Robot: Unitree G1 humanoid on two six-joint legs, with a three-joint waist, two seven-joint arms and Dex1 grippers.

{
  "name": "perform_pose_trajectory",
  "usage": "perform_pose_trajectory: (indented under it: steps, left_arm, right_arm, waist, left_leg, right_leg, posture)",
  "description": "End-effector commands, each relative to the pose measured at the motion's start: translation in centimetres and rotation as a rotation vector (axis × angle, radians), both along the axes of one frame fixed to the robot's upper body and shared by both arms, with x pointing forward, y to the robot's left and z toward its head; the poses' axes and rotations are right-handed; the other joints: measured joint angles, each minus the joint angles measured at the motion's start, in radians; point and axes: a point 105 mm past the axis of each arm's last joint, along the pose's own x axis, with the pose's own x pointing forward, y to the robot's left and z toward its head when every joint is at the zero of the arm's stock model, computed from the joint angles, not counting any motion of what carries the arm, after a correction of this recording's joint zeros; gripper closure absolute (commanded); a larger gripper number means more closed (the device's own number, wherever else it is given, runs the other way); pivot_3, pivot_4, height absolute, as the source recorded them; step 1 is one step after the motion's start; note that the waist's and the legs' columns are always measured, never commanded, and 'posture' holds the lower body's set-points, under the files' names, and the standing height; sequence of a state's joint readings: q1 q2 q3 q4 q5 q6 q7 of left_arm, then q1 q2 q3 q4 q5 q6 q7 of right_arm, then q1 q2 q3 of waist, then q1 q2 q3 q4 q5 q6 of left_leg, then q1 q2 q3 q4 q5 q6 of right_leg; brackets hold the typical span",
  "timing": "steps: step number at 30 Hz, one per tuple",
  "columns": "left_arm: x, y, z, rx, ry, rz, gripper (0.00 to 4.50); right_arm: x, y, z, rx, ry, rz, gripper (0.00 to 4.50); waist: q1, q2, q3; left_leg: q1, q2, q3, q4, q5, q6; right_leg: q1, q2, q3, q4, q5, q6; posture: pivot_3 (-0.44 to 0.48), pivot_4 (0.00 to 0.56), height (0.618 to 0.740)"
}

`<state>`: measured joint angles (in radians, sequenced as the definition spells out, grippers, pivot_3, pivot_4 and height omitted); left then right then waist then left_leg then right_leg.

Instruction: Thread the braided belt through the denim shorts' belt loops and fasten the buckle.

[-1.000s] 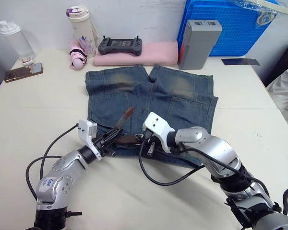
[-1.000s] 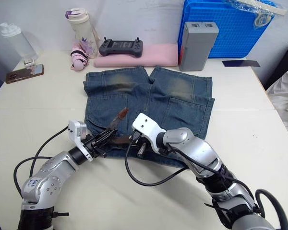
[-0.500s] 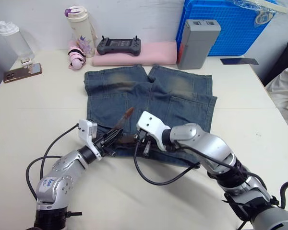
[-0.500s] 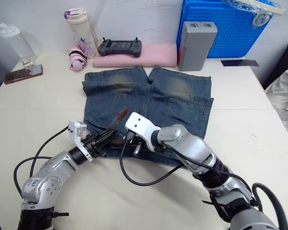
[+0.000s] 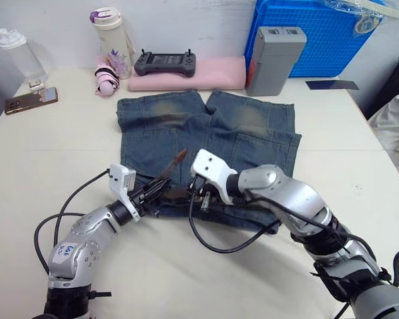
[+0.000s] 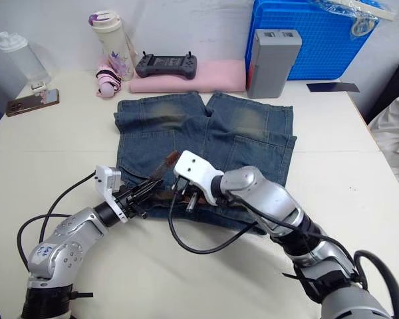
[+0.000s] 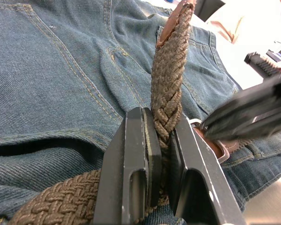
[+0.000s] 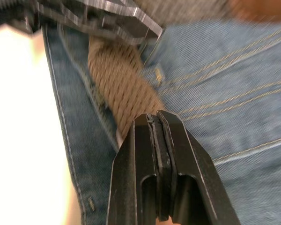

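The left pincer (image 7: 161, 140) is closed on the braided belt (image 7: 167, 89), gripping the strap a little way below its tip, which stands up over the denim shorts (image 5: 206, 139). The shorts lie flat in the middle of the bench (image 5: 53, 153), waistband toward the robot, and the belt runs along that waistband. By the look of it the threading is mostly done, though the belt loops are too small to check. The buckle (image 7: 210, 140), a brown-and-silver end, lies just beside the gripped strap, with the tip not yet passed through it; fastening is what is left. The right pincer (image 8: 160, 140) hovers at the waistband with its fingers pressed together, apparently on nothing.

The bench is pale and smooth. Along its far edge, from the left: a clear bottle (image 5: 16, 53), a phone (image 5: 30, 100), a white tumbler (image 5: 110, 36), a handheld controller (image 5: 165, 63) on a pink cloth, a grey box (image 5: 274, 60) and a blue crate (image 5: 322, 33).
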<state>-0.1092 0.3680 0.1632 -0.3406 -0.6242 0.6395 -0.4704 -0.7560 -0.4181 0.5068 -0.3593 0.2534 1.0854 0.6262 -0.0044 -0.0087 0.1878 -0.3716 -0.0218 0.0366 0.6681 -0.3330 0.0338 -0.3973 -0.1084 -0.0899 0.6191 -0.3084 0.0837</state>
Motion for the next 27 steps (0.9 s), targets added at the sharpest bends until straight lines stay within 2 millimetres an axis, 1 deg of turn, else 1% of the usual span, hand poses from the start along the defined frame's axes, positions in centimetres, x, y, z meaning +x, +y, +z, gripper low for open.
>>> perform_pose_trajectory:
  steps: [1,6,11,15,19,22,25,27]
  left_arm:
    - [-0.1,-0.2,0.6,0.004,-0.031,-0.007,4.5]
    - [-0.1,-0.2,0.7,0.005,-0.033,-0.009,4.5]
    - [0.1,0.2,0.9,0.019,-0.043,-0.005,4.5]
    - [0.4,0.3,1.3,0.042,-0.058,-0.022,4.5]
    - [1.0,0.5,2.1,0.099,-0.099,-0.062,4.5]
    - [1.3,0.4,2.2,0.146,-0.119,-0.101,4.5]
    - [1.5,0.2,2.4,0.156,-0.134,-0.128,4.5]
    - [1.6,0.1,2.4,0.157,-0.138,-0.137,4.5]
  right_arm:
    - [0.1,0.4,0.0,-0.001,-0.048,0.013,4.45]
    - [0.1,0.7,-0.4,0.0,-0.039,0.02,4.45]
    - [0.2,0.7,-0.1,0.003,-0.049,0.025,4.45]
    - [-0.2,0.7,-0.6,-0.024,-0.043,0.05,4.45]
    - [-0.6,0.7,-1.0,-0.035,-0.032,0.07,4.45]
    - [-0.6,0.7,-1.1,-0.04,-0.032,0.074,4.45]
    - [-0.4,0.6,-0.9,-0.034,-0.039,0.067,4.45]
    - [-0.1,0.5,-0.4,-0.016,-0.046,0.049,4.45]
  waist:
    - [0.0,0.0,0.0]
    - [0.0,0.0,0.0]
    - [0.0,0.0,0.0]
    - [-0.001,0.0,0.0]
    - [-0.002,0.0,0.0]
    - [-0.002,0.0,0.0]
    - [-0.002,0.0,0.0]
    - [-0.002,0.0,0.0]
  left_leg:
    - [0.0,0.0,0.0,0.0,0.0,0.0]
    - [0.0,0.0,0.0,0.0,0.0,0.0]
    - [0.0,0.0,0.0,0.0,0.0,0.0]
    - [0.0,0.0,0.0,0.0,0.0,0.0]
    - [0.0,0.0,0.0,0.0,0.0,0.0]
    - [0.0,0.0,0.0,0.0,0.001,-0.001]
    - [0.0,0.0,0.0,0.0,0.001,-0.001]
    - [0.0,0.0,0.0,0.0,0.001,-0.001]
  right_leg:
    - [0.0,0.0,0.0,0.0,0.0,0.0]
    - [0.0,0.0,0.0,0.0,0.0,0.0]
    - [0.0,0.0,0.0,0.0,0.0,0.0]
    - [0.0,0.0,0.0,0.0,0.0,0.0]
    - [0.0,0.0,0.0,0.0,0.0,0.0]
    - [0.0,0.0,0.0,0.001,0.0,0.0]
    - [0.0,0.0,0.0,0.001,0.0,0.0]
    - [0.0,0.0,0.0,0.001,0.0,0.0]
  posture:
    - [0.0,0.15,0.725]
    - [0.0,0.15,0.725]
    - [0.0,0.15,0.725]
    - [0.0,0.15,0.725]
    - [0.0,0.15,0.725]
    - [0.0,0.15,0.725]
    - [0.0,0.15,0.725]
    - [0.0,0.15,0.725]
